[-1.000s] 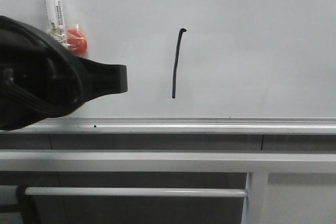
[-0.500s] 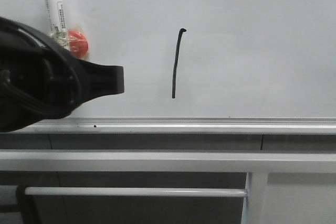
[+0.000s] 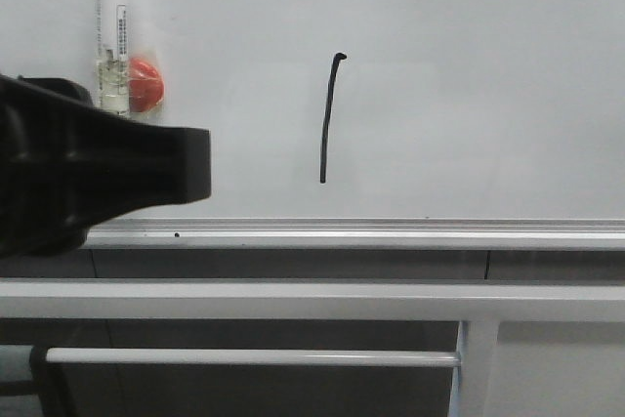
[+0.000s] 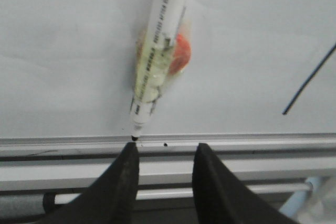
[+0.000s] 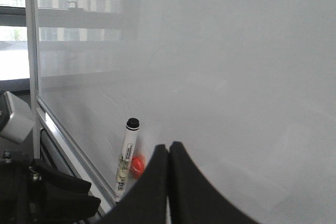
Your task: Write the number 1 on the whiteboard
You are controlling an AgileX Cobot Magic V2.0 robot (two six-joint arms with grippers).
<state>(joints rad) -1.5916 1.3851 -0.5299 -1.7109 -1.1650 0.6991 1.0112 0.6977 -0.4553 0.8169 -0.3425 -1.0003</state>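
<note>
The number 1 [image 3: 328, 119] is a thin black stroke with a small hook at its top, near the middle of the whiteboard [image 3: 469, 75]; its lower end shows in the left wrist view [image 4: 310, 85]. A white marker pen [image 3: 110, 36] [image 4: 157, 51] [image 5: 125, 161] stands upright against the board beside a red magnet [image 3: 146, 83], tip down just above the rail. My left gripper [image 4: 164, 153] is open below the pen's tip, with nothing between its fingers [image 3: 166, 168]. My right gripper [image 5: 168, 148] is shut and empty, in front of the board.
A silver rail [image 3: 391, 233] runs along the board's lower edge. Below it lie white metal frame bars [image 3: 293, 300] and a thinner crossbar [image 3: 254, 357]. A window shows past the board's side edge [image 5: 31, 51].
The marker pen has gone from tilted to upright and sits a little lower. My left gripper has drawn back to the left. The stroke is unchanged.
</note>
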